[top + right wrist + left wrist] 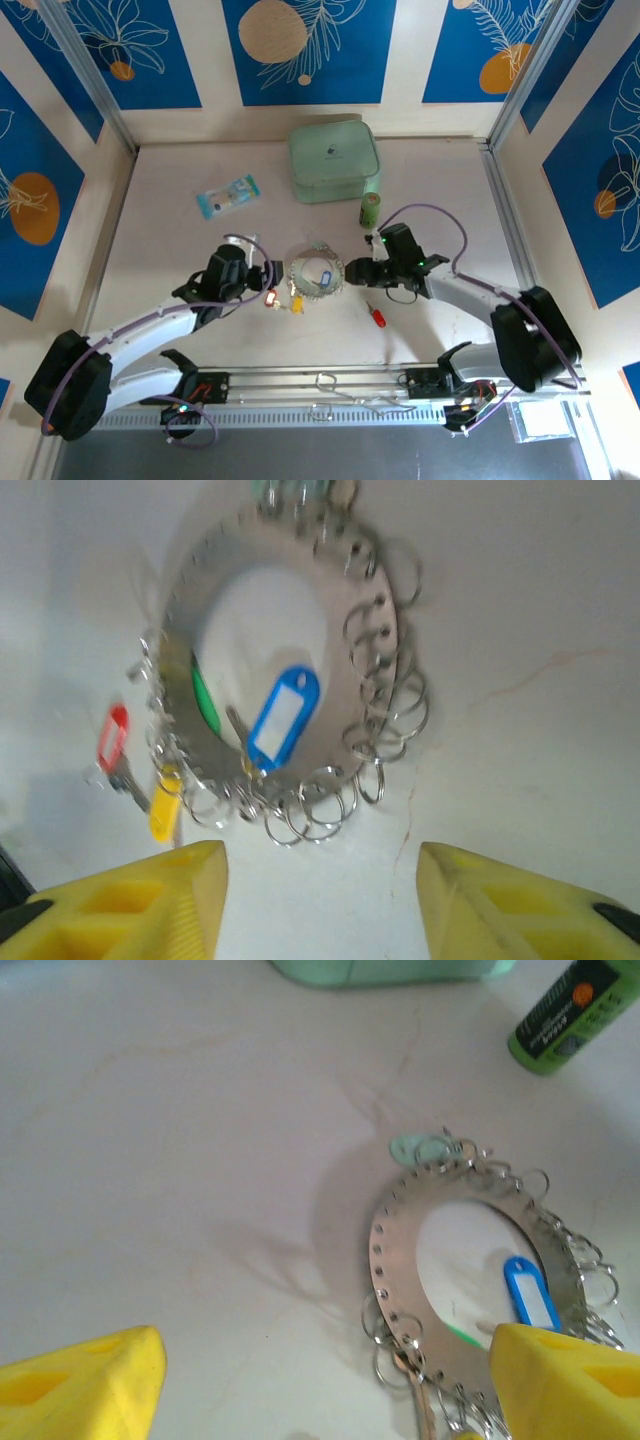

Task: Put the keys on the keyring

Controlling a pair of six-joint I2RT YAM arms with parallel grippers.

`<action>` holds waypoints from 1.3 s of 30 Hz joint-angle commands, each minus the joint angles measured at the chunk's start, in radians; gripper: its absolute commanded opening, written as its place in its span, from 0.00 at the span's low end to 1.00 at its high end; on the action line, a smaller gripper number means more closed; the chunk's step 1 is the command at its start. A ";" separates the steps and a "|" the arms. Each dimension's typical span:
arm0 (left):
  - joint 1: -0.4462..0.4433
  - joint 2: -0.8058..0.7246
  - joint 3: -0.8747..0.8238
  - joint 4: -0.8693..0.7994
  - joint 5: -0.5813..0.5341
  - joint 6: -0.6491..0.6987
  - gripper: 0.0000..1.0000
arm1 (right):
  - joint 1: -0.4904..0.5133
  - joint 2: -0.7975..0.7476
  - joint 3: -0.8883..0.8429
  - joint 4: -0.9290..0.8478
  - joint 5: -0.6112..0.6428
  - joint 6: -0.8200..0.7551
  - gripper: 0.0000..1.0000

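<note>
The keyring [318, 275] lay flat mid-desk [170, 190] between my two arms, w/ the blue key [283, 718] and green key [205, 695] in its opening and the red key [113, 737] and yellow key [165, 805] at its rim, prob. so either side could reach it. Both arms bent in low from opposite sides, wrists tipped down at the ring. Left end effector [320, 1390] stood wide & empty, one finger [560, 1380] over the ring's edge (contact: couldn't tell); right end effector [322, 900] about half open & empty, near the small rings.
</note>
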 commanded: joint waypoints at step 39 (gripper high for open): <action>-0.016 -0.023 -0.040 0.082 -0.060 -0.068 0.82 | 0.090 0.214 0.125 0.022 0.129 -0.032 0.00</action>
